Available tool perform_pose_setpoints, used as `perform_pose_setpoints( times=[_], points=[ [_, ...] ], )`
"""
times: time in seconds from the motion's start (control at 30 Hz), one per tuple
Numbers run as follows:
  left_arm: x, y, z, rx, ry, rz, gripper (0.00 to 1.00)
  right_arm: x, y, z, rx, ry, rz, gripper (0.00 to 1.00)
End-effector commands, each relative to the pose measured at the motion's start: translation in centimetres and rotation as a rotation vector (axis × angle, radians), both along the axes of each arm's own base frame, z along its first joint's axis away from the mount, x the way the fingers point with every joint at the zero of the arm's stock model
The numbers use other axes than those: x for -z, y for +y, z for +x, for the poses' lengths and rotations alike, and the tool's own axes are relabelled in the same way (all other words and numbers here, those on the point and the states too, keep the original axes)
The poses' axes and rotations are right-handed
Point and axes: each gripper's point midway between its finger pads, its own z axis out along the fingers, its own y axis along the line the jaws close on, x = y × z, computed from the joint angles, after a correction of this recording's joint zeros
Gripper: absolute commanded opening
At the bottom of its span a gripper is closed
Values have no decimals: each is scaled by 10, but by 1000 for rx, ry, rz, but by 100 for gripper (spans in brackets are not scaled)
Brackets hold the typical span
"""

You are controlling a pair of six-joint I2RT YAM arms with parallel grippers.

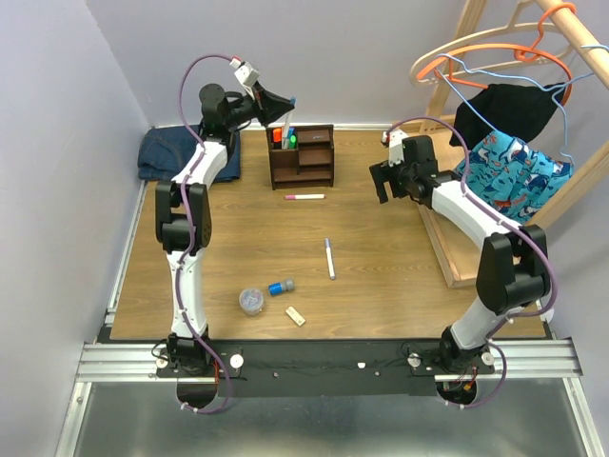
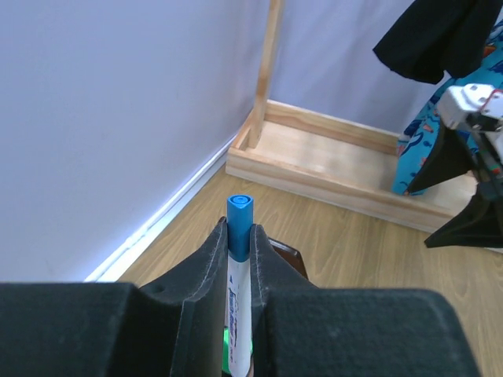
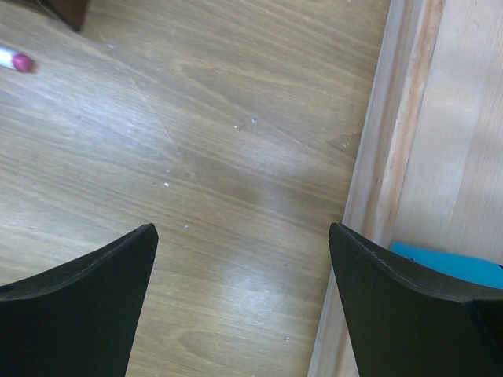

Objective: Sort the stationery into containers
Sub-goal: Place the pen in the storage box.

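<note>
The organiser (image 1: 303, 155) already holds two highlighters (image 1: 277, 137). The left pincer (image 2: 240, 236), clamped on a blue-capped marker (image 2: 239, 267), hovers over its pen section; the right pincer (image 3: 242, 232) is spread, empty. Left on the surface (image 1: 400, 257): pink-capped marker (image 1: 304, 197), another white marker (image 1: 329, 258), clear tub (image 1: 251, 301), blue-grey cylinder (image 1: 282, 287), beige block (image 1: 296, 315).

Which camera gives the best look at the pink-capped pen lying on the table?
The top external view: the pink-capped marker lies whole, in front of the dark organiser. The right wrist view catches only its tail end at the frame's corner; the left wrist view misses it.
</note>
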Motion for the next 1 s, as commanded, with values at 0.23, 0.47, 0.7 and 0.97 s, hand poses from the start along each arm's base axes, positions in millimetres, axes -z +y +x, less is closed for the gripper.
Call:
perform_pose_setpoints(
  times=[0.23,0.47,0.7,0.97],
  points=[
    [33,14,24,15,-36,-36,17,16,-11,13,23,39,-100,97],
    [62,24,24,22,-17,-20,17,23,-5,19,8,51,-113,97],
    [84,25,4,34,-4,-6,18,28,1,20,-15,45,-129,97],
    [85,27,-12,34,-15,3,29,27,8,15,-37,41,-122,97]
  ],
)
